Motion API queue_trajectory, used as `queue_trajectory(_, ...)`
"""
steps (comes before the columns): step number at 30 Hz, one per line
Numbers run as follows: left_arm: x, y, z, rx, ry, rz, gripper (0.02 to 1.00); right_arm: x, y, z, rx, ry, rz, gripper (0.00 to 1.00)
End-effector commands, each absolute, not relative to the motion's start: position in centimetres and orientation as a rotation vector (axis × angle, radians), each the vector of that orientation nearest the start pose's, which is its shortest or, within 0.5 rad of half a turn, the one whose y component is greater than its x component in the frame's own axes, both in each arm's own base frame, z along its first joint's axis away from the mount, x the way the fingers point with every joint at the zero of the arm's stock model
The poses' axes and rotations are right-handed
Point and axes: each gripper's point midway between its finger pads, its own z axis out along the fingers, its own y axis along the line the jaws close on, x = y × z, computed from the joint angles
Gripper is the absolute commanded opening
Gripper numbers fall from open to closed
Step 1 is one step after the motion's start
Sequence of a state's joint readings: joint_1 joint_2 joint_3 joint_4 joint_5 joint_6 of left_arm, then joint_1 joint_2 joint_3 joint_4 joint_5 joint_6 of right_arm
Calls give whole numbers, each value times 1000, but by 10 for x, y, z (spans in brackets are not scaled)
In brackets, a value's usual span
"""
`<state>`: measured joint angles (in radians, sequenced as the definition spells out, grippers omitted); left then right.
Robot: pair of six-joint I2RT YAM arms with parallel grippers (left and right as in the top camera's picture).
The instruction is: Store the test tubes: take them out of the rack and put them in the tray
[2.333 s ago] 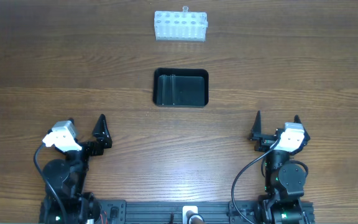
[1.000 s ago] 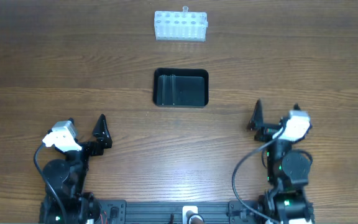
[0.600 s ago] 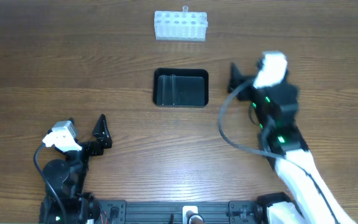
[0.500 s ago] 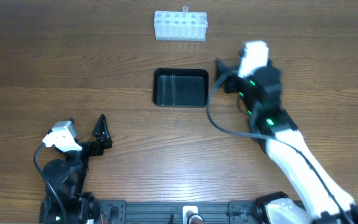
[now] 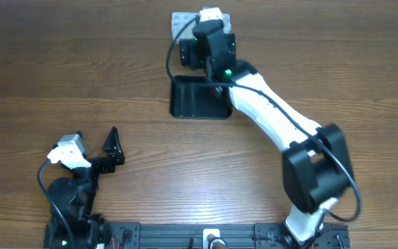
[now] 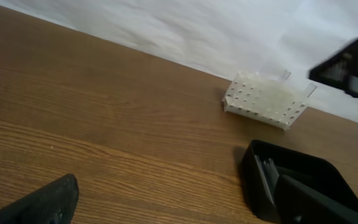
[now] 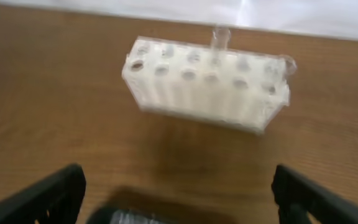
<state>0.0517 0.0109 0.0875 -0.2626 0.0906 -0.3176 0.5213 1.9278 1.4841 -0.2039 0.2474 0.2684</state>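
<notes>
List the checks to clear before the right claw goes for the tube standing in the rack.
1. Right claw open: ok, fingers wide apart.
2. Clear test tube upright in the white plastic rack: ok, in its far row.
3. Claw around the tube: not ok, rack lies ahead, apart from the fingers.
4. Black rectangular tray has room: ok, bare floor shows.
5. Left claw out of the way: ok, near its base.

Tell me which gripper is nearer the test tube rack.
Right. The right gripper hangs open just short of the rack, over the tray's far end. The left gripper sits by its base, far across the table.
</notes>
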Motion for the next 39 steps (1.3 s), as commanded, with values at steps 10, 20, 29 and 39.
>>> queue_trajectory(10,237,-6,148,-249,1748,-286,1000,580,253,152,13,2139,27,954)
queue_trajectory(20,237,-6,148,-249,1748,-286,1000,602,239,133,45,2106,-33,952)
queue_trajectory(29,237,-6,148,-249,1748,-286,1000,616,240,142,16,2055,33,939)
queue_trajectory(39,237,-6,148,-249,1748,-286,1000,623,243,124,16,2043,37,939)
